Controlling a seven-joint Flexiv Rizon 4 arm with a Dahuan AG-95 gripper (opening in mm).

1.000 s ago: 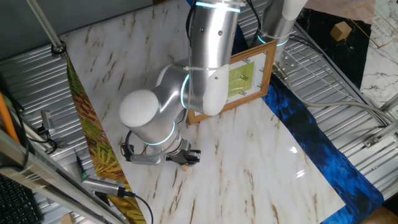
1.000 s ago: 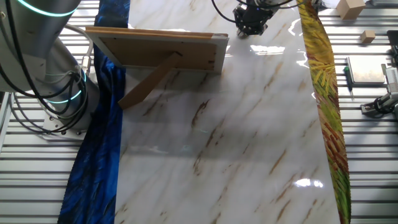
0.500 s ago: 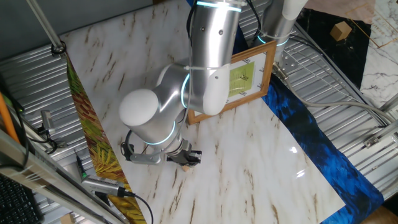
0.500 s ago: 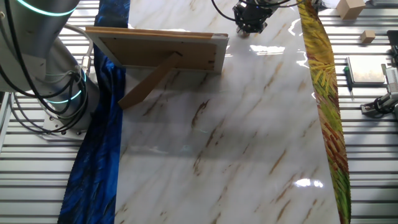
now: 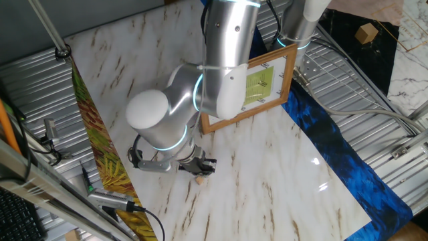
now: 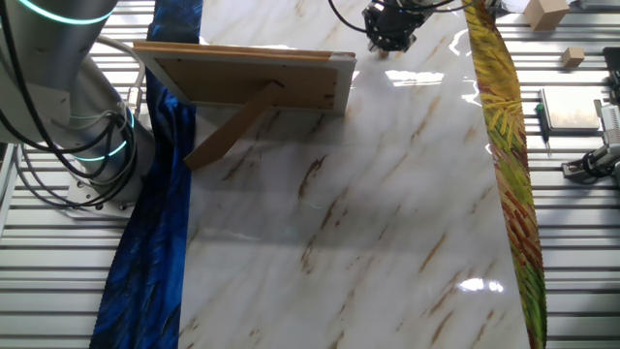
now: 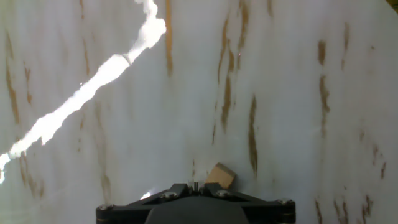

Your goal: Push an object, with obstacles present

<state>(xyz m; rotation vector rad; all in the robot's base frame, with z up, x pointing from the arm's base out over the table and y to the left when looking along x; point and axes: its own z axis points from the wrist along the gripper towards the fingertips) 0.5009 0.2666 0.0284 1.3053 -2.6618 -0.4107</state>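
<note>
Pushing step over: the pincer (image 7: 194, 186), seemingly closed, lifts away from the wooden nub (image 7: 219, 176) at lower centre; next, move away, clear of the frame (image 5: 257, 90).

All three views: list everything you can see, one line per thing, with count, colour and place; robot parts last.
Small wooden nub: one, light brown, on the marble just beyond the gripper tip.
Light-wood picture frame: one, white mat and yellow-green picture, standing propped on its back strut at the table's blue-cloth edge.
White marble-pattern tabletop: one, brown-veined.
Blue cloth strip: one, along the frame-side edge.
Yellow-green leaf-print strip: one, along the opposite edge.
Tan boxes: more than one, off the table.
Silver robot arm: one, above the frame.
Black gripper: one, low over the marble, whether open or shut unclear.
</note>
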